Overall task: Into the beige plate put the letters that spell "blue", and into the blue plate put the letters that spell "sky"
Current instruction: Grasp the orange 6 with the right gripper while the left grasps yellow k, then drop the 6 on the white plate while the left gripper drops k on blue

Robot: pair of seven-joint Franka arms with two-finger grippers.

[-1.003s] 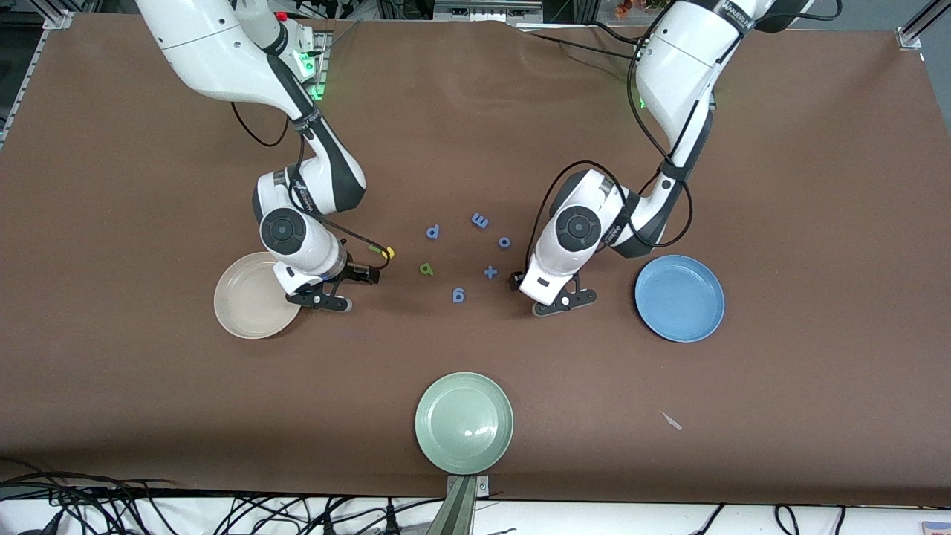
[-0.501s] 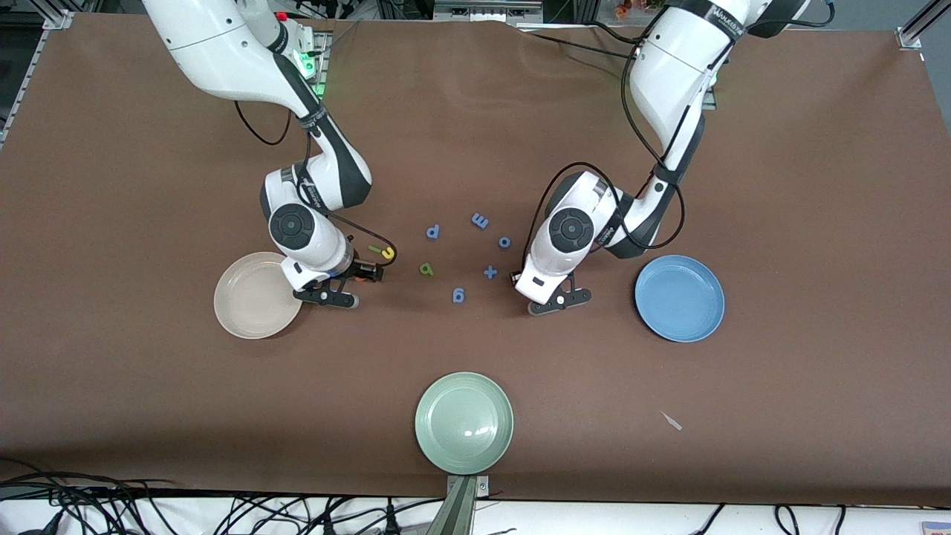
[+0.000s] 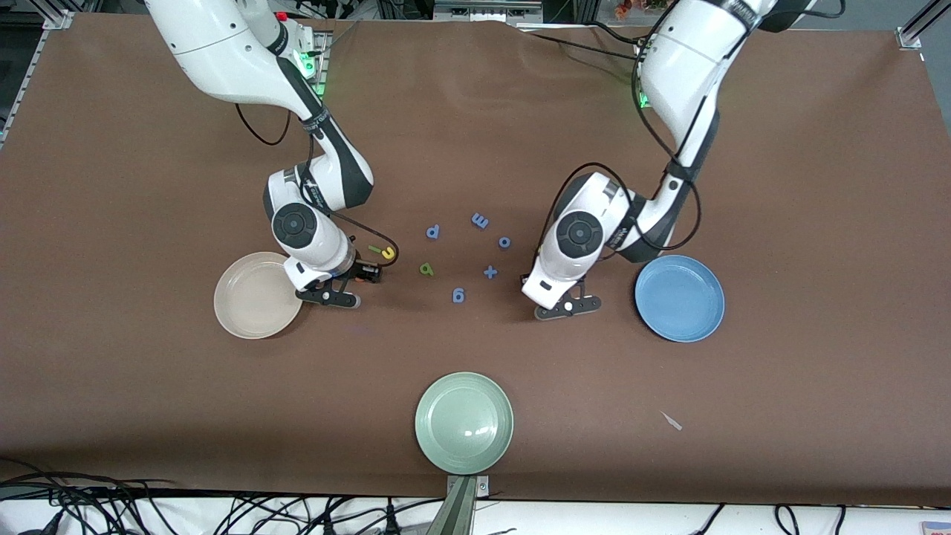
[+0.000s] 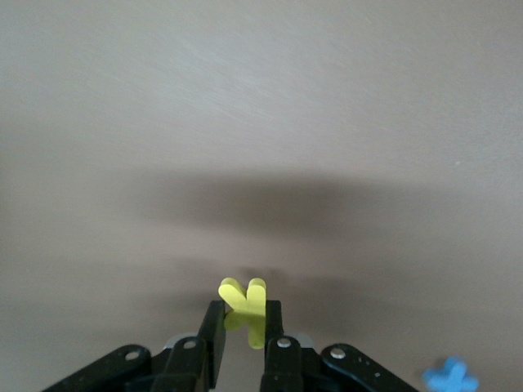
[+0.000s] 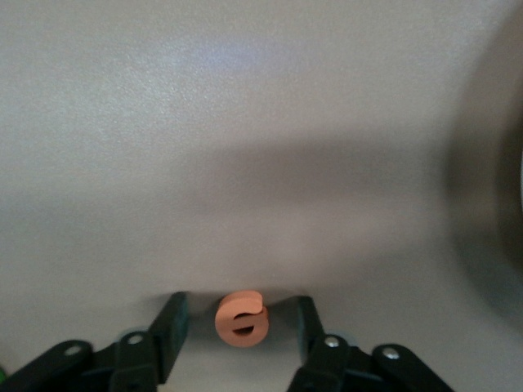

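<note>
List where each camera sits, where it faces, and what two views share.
Front view: high across the table, facing the arms; both arms show, left hand by the blue plate, right hand by the beige plate.
Left wrist view: looks down at the table; left hand shut on the yellow k.
Right wrist view: looks down; right hand open around the orange e.
Shared: front and left wrist views both show the blue plus sign.

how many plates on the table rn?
3. The beige plate sits toward the right arm's end, the blue plate toward the left arm's end, and the pale green plate nearest the front camera, midway between them. None looks hidden.
</note>
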